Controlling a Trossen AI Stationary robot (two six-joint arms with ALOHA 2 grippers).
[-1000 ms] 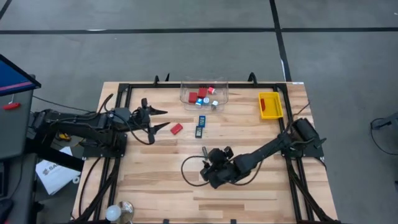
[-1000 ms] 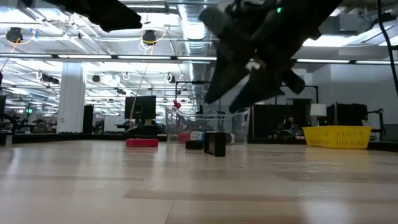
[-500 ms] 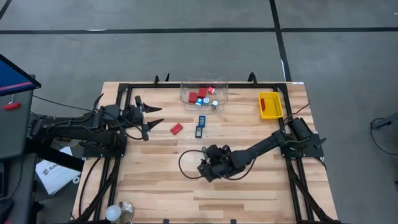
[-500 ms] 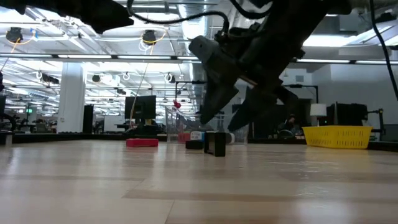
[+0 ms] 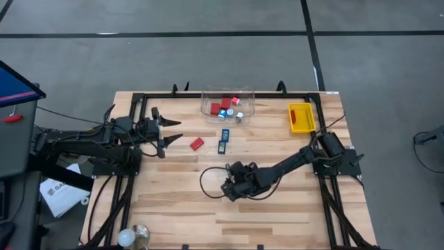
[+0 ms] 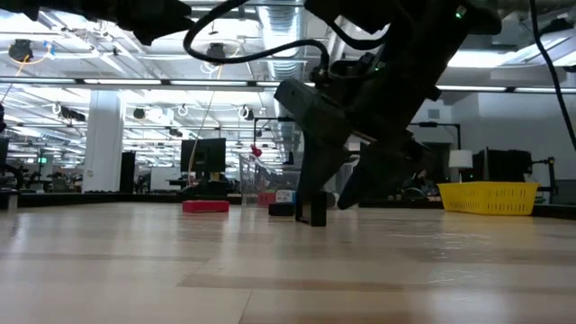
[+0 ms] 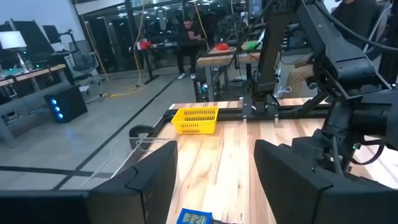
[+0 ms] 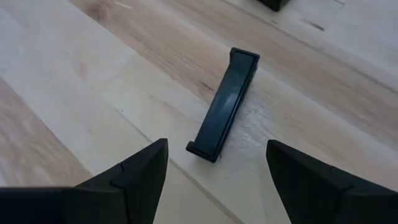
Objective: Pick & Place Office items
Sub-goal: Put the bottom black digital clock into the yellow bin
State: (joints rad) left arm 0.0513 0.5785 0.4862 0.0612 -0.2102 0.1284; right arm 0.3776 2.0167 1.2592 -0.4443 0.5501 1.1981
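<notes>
- Right gripper (image 8: pixel 214 171): low over mid-table, fingers spread, holding nothing.
- Short dark stick (image 8: pixel 222 104): flat on the wood just ahead, between the fingers. Looks rigid, light, smooth; likely slippery. Best pinched across its narrow sides, mid-length.
- Left gripper (image 5: pixel 170 132): parked at the table's left side, fingers apart, empty.

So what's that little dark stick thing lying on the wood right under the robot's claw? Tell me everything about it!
The short dark stick is a slim, blackish bar that looks like smooth plastic, slightly glossy along its middle, with a small raised lip at each end. It lies on the pale wooden table, slanted across the planks, touching only the wood. The right gripper hovers over it with its fingers spread open, one to each side, not touching it. In the low view it shows as a small dark block near the table's middle.
</notes>
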